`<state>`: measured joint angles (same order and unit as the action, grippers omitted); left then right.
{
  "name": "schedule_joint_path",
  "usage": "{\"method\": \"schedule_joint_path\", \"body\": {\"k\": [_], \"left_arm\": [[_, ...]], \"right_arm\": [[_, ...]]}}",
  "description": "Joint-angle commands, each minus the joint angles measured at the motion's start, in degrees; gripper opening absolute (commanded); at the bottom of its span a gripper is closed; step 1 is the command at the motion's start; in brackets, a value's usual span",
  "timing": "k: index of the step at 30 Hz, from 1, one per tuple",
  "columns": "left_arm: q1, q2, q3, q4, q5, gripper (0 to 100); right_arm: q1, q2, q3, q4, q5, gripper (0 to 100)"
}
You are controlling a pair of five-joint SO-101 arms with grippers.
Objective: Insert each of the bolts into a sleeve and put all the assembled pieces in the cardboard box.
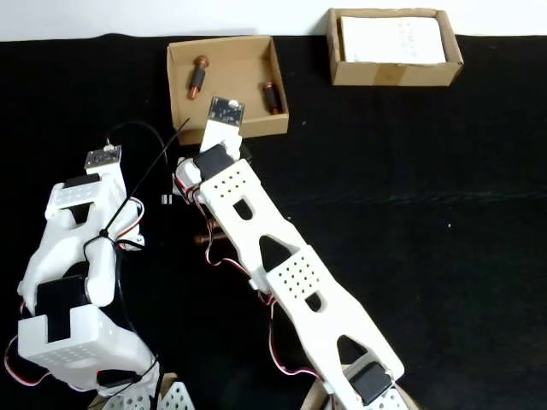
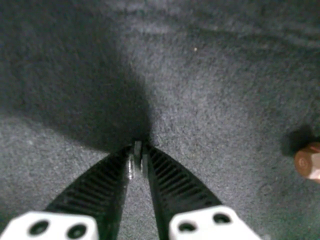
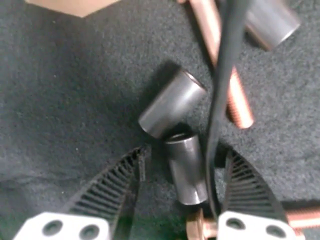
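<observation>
**Figure.** Two arms over a black cloth [image 1: 444,256], bolts and sleeves partly assembled.

**(a) High view.** The cardboard box [image 1: 235,68] holds an assembled piece [image 1: 198,75] and a second assembled piece [image 1: 271,96], which lie apart. The right arm [image 1: 282,256] stretches toward this box, and its wrist sits just short of the near wall. The left arm [image 1: 77,222] stands folded beside it. A second cardboard box [image 1: 393,73] holding white paper [image 1: 393,38] lies well apart from both arms.

**(b) Right wrist view.** The right gripper [image 3: 187,152] is spread wide and grasps nothing. A dark sleeve [image 3: 187,172] lies on the cloth between its fingers, lengthwise along them and apparently clear of both. A second sleeve [image 3: 172,102] lies tilted just beyond the fingertips, with one end against the dark sleeve. A copper bolt [image 3: 220,60] lies farther out, its threaded shank passing the second sleeve. A third sleeve [image 3: 270,17] rests beyond that bolt. A black cable [image 3: 225,75] hangs between the dark sleeve and one finger (it crosses in front of the bolt). A bolt head [image 3: 200,227] shows close to the gripper's base.

**(c) Left wrist view.** The left gripper [image 2: 137,149] is clenched, its fingertips meeting over the cloth with nothing held. A copper hex head [image 2: 307,161] lies off to one side, well apart from the fingertips.
</observation>
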<state>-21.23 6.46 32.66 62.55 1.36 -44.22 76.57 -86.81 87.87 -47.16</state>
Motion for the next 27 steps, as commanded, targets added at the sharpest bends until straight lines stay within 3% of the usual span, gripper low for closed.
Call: {"method": "schedule_joint_path", "body": {"k": [1,8,21,27], "left_arm": [[-0.8,0.2,-1.6,0.0,0.4,3],[-0.8,0.2,-1.6,0.0,0.4,3],[-0.8,0.2,-1.6,0.0,0.3,3],[-0.8,0.2,-1.6,0.0,0.3,3]], "right_arm": [[0.9,-0.2,2.9,-1.9,0.1,21.2],[0.7,-0.5,8.7,4.3,12.1,0.5],[5.3,-12.4,4.3,13.1,23.4,0.7],[10.1,-27.0,14.5,13.2,25.7,0.7]]}}
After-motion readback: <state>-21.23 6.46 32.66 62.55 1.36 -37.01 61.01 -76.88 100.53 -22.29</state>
